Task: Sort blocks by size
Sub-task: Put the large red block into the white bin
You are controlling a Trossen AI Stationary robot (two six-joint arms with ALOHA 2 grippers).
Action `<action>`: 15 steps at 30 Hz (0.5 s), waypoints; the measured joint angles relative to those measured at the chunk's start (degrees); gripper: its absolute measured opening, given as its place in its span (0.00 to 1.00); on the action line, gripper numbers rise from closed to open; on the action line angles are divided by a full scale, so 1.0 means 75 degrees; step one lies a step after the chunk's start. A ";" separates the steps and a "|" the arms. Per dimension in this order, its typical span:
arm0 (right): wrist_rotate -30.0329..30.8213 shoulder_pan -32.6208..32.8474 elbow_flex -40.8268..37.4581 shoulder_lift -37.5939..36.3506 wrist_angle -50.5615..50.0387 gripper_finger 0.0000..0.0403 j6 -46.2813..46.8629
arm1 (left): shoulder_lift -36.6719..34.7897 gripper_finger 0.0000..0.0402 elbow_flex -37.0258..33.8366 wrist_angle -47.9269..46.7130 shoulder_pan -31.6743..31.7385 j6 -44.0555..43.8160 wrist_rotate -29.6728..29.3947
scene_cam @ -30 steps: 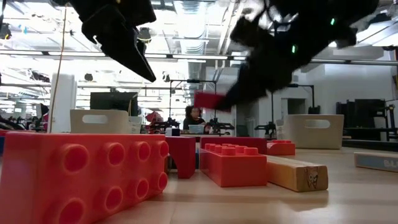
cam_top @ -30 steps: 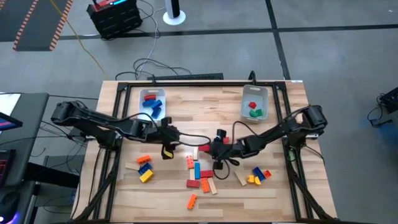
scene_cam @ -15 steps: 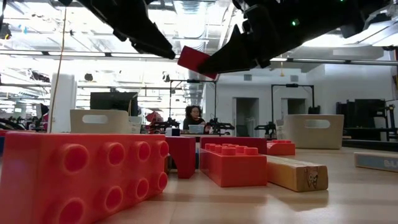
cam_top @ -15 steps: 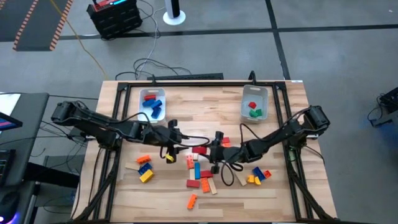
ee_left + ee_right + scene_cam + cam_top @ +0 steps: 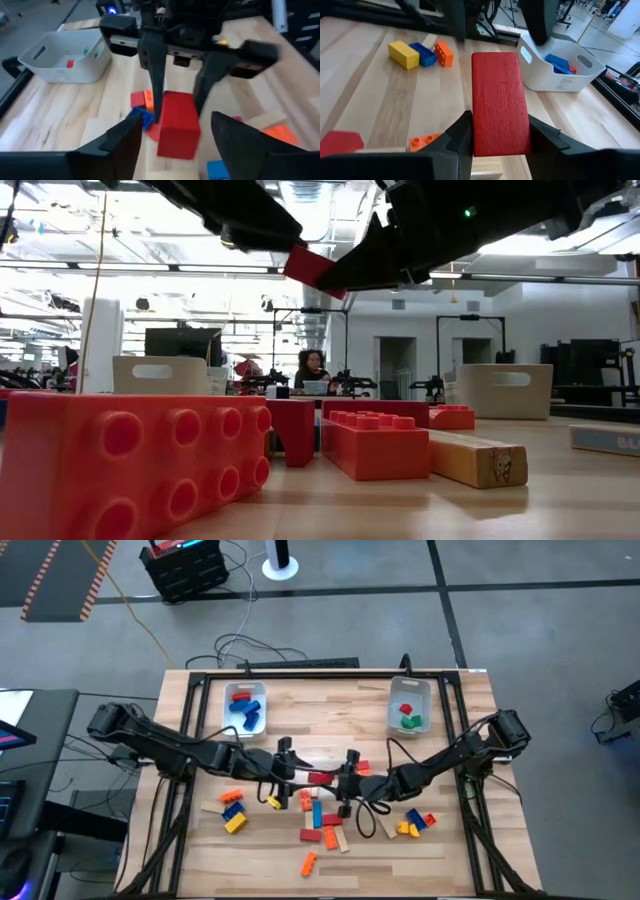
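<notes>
Above mid-bench, the right claw (image 5: pixel 338 780) is clamping a long red block (image 5: pixel 320 778) in the air. The left claw (image 5: pixel 292 775) has just closed in, fingers spread around its free end, suggesting a handover toward the left bin (image 5: pixel 226 708).

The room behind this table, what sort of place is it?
Likely a robotics lab or workshop: grey concrete floor with loose cables, rows of ceiling strip lights, and a seated person at a desk.

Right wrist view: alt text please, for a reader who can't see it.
The right gripper holds a long red block upright between its dark fingers above the wooden table. Beyond lie yellow, blue and orange bricks and a white plastic bin holding blue blocks.
</notes>
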 joint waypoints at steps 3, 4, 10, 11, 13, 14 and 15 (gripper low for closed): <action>-0.0004 0.0026 0.0001 0.0000 0.0054 0.40 -0.0001 | 0.0534 0.63 0.0000 0.0550 0.0001 0.0406 -0.0043; -0.0004 0.0044 0.0003 0.0000 0.0049 0.40 -0.0005 | 0.0664 0.64 0.0000 0.0751 0.0000 0.0489 -0.0090; 0.0002 0.0183 0.0001 0.0001 0.0082 0.40 -0.0128 | 0.1059 0.65 0.0000 0.1308 0.0000 0.0960 -0.0279; 0.0016 0.0196 0.0000 0.0003 0.0055 0.40 -0.0166 | 0.1103 0.65 0.0000 0.1335 -0.0003 0.1017 -0.0279; 0.0028 0.0193 0.0000 0.0006 0.0057 0.40 -0.0184 | 0.1168 0.65 0.0003 0.1397 -0.0002 0.1100 -0.0271; 0.0028 0.0193 0.0000 0.0007 0.0054 0.40 -0.0193 | 0.1173 0.65 0.0003 0.1393 -0.0003 0.1133 -0.0275; 0.0028 0.0193 0.0000 0.0009 0.0059 0.40 -0.0193 | 0.1174 0.65 0.0003 0.1385 -0.0003 0.1150 -0.0278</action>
